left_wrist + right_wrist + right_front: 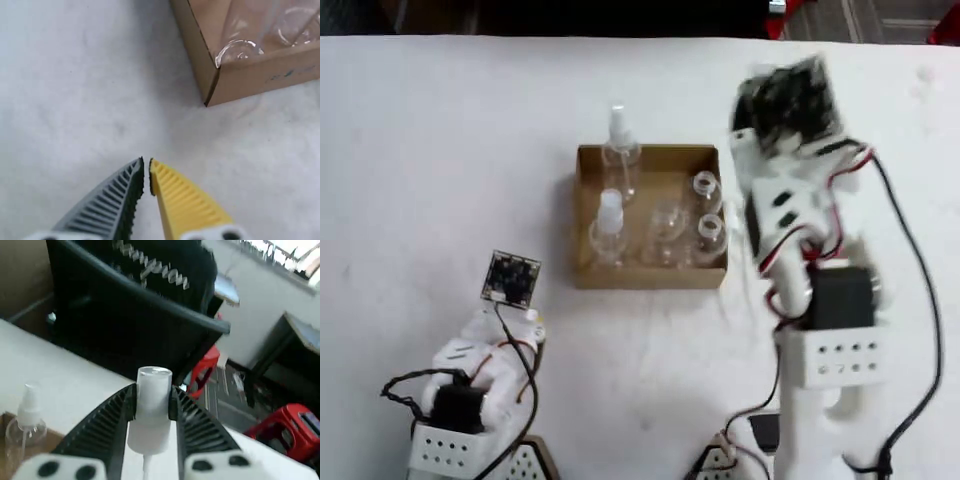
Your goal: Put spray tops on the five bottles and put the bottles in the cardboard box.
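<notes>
1. White tabletop point(440, 150) across the high view, with a dark strip of room behind its far edge.
2. Near-left corner: left arm point(470, 385) folded low, a small camera board point(510, 278) on top.
3. Left gripper point(146, 172) pinched together on nothing, grey and yellow tips almost meeting over bare table, near one corner of the cardboard box point(250, 82).
4. Mid-table, inside that box: five clear bottles, all upright.
5. Left side of the box: two capped bottles, one at the far-left corner point(620, 155), one at the near-left corner point(608, 228).
6. Next along: three open-necked bottles, one in the middle point(666, 225), one far right point(706, 188), one near right point(710, 232).
7. Right of the box: right arm point(800, 230) raised, standing just beside the box's right wall.
8. Right gripper point(152, 392) clamped on a white spray top point(150, 415), held upright above the table, cap end poking past the fingertips, thin tube point(145, 465) hanging below.
9. Behind it: a black chair point(125, 315) and red stools point(285, 430).
</notes>
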You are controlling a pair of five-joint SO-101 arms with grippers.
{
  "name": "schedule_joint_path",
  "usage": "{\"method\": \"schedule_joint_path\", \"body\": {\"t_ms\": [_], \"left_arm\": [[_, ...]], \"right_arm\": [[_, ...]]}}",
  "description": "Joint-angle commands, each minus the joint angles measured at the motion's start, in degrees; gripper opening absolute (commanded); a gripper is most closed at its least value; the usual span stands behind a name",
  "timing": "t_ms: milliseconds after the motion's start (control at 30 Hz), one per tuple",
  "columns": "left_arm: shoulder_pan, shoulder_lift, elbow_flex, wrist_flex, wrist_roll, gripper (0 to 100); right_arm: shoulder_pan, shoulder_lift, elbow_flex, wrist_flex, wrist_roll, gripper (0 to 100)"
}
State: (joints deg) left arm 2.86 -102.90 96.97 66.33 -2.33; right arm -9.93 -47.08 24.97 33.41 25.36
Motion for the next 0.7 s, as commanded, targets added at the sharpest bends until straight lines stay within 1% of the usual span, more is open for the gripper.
{"method": "schedule_joint_path", "body": {"t_ms": [0,100,200,333,500,667], "left_arm": [[-0.40,-0.40,0.09,1.67,-0.70,2],[-0.13,-0.40,0.09,2.29,-0.70,2],[-0.13,-0.40,0.09,2.29,-0.70,2],[-0.13,-0.40,0.09,2.29,-0.70,2],[-0.31,-0.40,0.09,2.29,-0.70,2],[-0.31,-0.40,0.09,2.29,-0.70,2]], "right_arm": [[-5.58,-4.00,9.32,-16.22,-0.35,1.5],[-8.75,-4.09,14.15,-24.13,-0.35,1.5],[-10.42,-4.00,15.47,-28.53,-0.35,1.5],[-12.09,-4.00,15.74,-26.77,-0.35,1.5],[-10.33,-1.45,15.74,-25.71,-0.62,1.5],[-7.87,-1.19,15.56,-25.27,-8.44,1.5]]}}
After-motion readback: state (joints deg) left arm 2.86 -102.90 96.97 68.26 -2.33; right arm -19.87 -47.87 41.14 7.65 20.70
